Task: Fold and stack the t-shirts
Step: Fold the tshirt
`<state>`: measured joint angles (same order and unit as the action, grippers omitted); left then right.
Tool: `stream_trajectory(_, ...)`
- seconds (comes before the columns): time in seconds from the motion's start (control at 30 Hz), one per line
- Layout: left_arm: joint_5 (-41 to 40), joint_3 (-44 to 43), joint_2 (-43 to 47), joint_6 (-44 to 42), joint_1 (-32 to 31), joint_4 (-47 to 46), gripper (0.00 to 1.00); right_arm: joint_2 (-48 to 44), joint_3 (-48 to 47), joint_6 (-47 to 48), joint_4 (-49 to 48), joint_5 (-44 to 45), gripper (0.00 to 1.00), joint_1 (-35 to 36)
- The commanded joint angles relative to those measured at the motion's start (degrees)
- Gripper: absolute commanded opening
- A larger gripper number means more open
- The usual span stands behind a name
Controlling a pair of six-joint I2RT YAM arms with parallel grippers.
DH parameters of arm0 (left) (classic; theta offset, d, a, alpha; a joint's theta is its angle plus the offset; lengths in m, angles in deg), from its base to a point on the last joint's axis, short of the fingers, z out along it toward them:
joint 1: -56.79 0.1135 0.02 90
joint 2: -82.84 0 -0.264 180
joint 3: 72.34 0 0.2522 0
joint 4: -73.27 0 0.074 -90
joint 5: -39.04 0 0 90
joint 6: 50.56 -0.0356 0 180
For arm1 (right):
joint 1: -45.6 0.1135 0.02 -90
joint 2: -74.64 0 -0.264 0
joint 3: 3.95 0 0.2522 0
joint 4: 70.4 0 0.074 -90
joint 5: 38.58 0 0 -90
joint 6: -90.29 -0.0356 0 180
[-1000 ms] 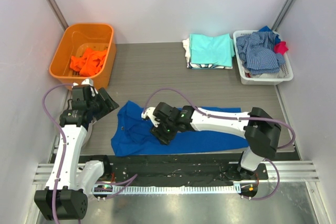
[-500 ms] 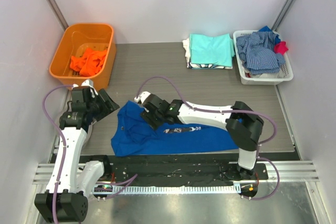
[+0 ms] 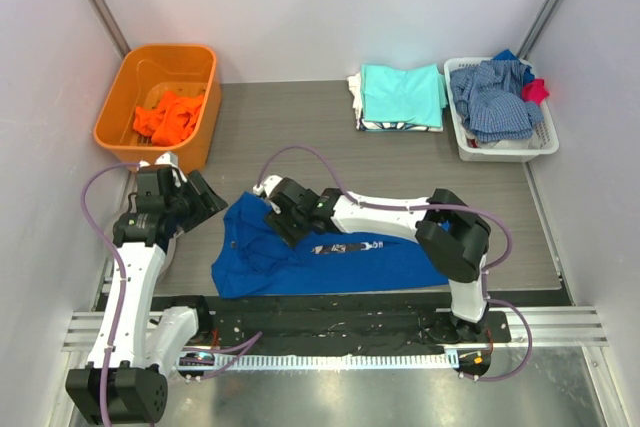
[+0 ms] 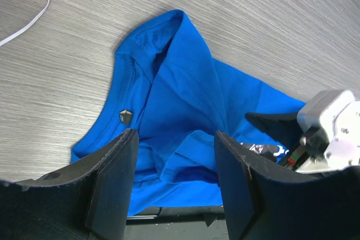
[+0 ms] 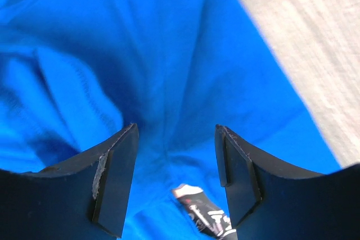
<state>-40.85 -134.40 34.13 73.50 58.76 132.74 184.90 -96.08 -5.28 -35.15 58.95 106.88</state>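
A royal blue t-shirt (image 3: 248, 259) lies crumpled on the table's near side, its dark-and-white chest print (image 3: 345, 246) showing. My right gripper (image 3: 284, 221) hovers low over the shirt's upper left part, jaws open with nothing between them. In the right wrist view the blue cloth (image 5: 140, 54) fills the frame under the open gripper (image 5: 175, 136), and the print (image 5: 205, 213) lies just below the jaws. My left gripper (image 3: 207, 197) stands open off the shirt's left edge. From the left wrist the gripper (image 4: 175, 139) looks down on the collar (image 4: 132, 66).
An aqua t-shirt (image 3: 402, 94) lies folded on a white one at the back. An orange bin (image 3: 130, 82) at the back left holds an orange shirt (image 3: 168, 117). A white basket (image 3: 505, 150) at the back right holds a checked garment (image 3: 492, 97) and a red cloth (image 3: 536, 89).
My right gripper has moved up and to the left across the blue shirt, uncovering the chest print. The left arm has not moved.
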Motion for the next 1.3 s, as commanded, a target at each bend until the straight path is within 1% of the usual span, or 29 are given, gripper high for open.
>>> stream_trajectory(0.0,0.5,-0.7,0.5,-0.3,0.3,-0.4,0.61,-6.5,2.2,1.3,-1.4,-6.7,0.64,0.2)
stream_trajectory(0.03,0.6,-0.7,0.6,-0.1,0.3,-0.4,0.61,-7.0,2.8,1.6,-1.2,-10.2,0.64,0.2)
stream_trajectory(0.13,0.5,-0.6,0.8,-0.1,0.3,-0.4,0.61,-8.0,3.7,2.4,1.2,-16.0,0.64,0.3)
stream_trajectory(0.23,0.3,-0.4,1.2,-0.1,0.3,0.0,0.61,-9.7,5.7,2.7,1.7,-18.4,0.64,0.9)
stream_trajectory(0.4,0.2,-0.2,1.5,-0.1,0.3,0.1,0.61,-13.0,7.9,2.7,2.8,-25.3,0.64,1.5)
stream_trajectory(0.5,0.3,-0.2,1.6,0.1,0.3,0.1,0.61,-14.4,8.4,2.7,5.1,-27.4,0.64,1.5)
stream_trajectory(0.57,0.3,-0.2,1.5,0.1,0.3,-0.1,0.61,-15.3,9.4,2.7,6.2,-27.2,0.65,1.4)
stream_trajectory(0.67,0.5,-0.2,1.5,0.3,0.3,-0.2,0.61,-18.0,11.3,1.7,5.5,-23.8,0.64,1.4)
stream_trajectory(0.7,0.7,-0.3,1.4,0.3,0.4,-0.1,0.61,-18.7,11.7,1.4,5.0,-20.0,0.64,1.4)
stream_trajectory(0.8,0.8,-0.5,1.3,0.3,0.4,-0.2,0.61,-21.7,12.8,-0.7,2.2,-13.3,0.64,1.5)
stream_trajectory(0.87,1.0,-0.7,1.5,0.4,0.3,-0.4,0.61,-22.5,12.5,-2.3,0.7,-3.9,0.65,1.3)
stream_trajectory(0.93,1.8,-0.5,1.3,0.7,0.3,-0.7,0.61,-22.5,11.1,-3.1,0.7,2.6,0.65,0.6)
stream_trajectory(1.03,4.8,0.8,0.5,2.1,0.3,-4.0,0.61,-21.9,10.3,-4.8,1.2,5.6,0.65,-0.3)
stream_trajectory(1.07,5.7,1.5,0.0,3.7,0.2,-7.0,0.61,-21.9,10.3,-5.8,1.4,7.9,0.65,-0.5)
stream_trajectory(1.13,6.8,3.5,-1.4,5.1,0.3,-9.7,0.58,-22.6,10.8,-7.3,1.8,11.3,0.66,-1.0)
stream_trajectory(1.17,7.4,3.8,-3.4,5.8,0.2,-11.8,0.58,-22.9,11.4,-8.2,2.9,14.8,0.67,-1.9)
stream_trajectory(1.23,7.6,4.7,-5.2,7.3,0.0,-13.8,0.56,-24.5,12.5,-11.8,4.3,17.8,0.7,-3.4)
stream_trajectory(1.27,7.4,5.0,-6.9,7.7,-0.1,-15.8,0.55,-25.3,14.5,-13.1,4.9,19.0,0.72,-4.3)
